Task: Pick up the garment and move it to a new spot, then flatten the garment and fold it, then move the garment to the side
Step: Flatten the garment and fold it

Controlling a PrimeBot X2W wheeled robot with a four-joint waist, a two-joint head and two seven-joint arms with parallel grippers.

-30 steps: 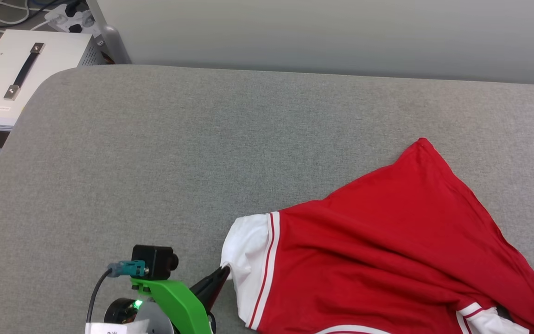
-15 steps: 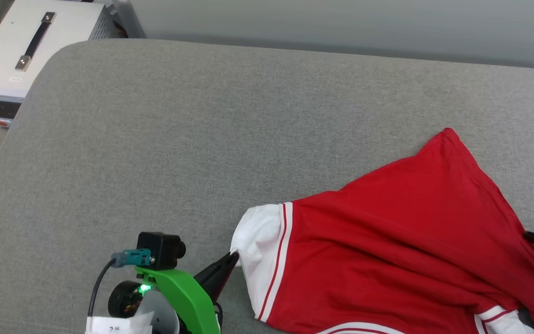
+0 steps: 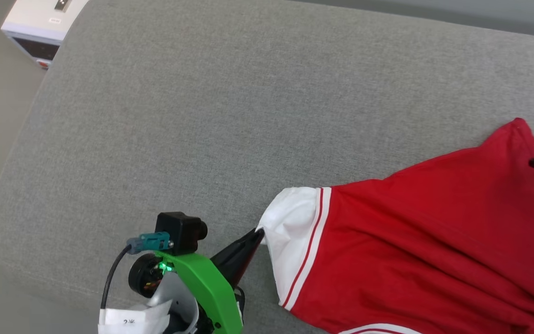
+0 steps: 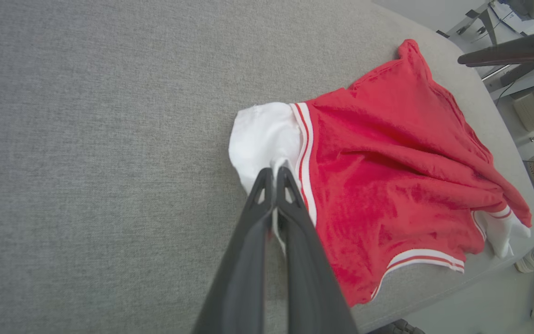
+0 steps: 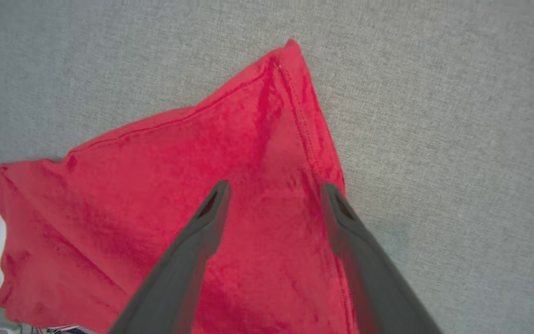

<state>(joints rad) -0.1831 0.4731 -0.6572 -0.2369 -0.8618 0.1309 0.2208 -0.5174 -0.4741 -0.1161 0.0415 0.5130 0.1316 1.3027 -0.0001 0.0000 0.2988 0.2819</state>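
Pinching the garment (image 3: 410, 241) by its white sleeve, the left gripper (image 4: 275, 174) slants low; the right gripper (image 5: 276, 187) hovers wide-open above it.

The jersey (image 3: 424, 241) is bright red, its sleeve (image 3: 290, 232) white, edged with white trim carrying a thin red stripe; the hem band (image 4: 427, 257) is white with a red line. Under the jersey lies a plain heathered grey cushion (image 3: 202, 116). Left of the jersey, a bright green bracket (image 3: 202, 283) carries a teal connector (image 3: 149, 241) and a black camera (image 3: 181, 227).

The white paper tag (image 3: 128, 320) bears small dark print too blurred to read.
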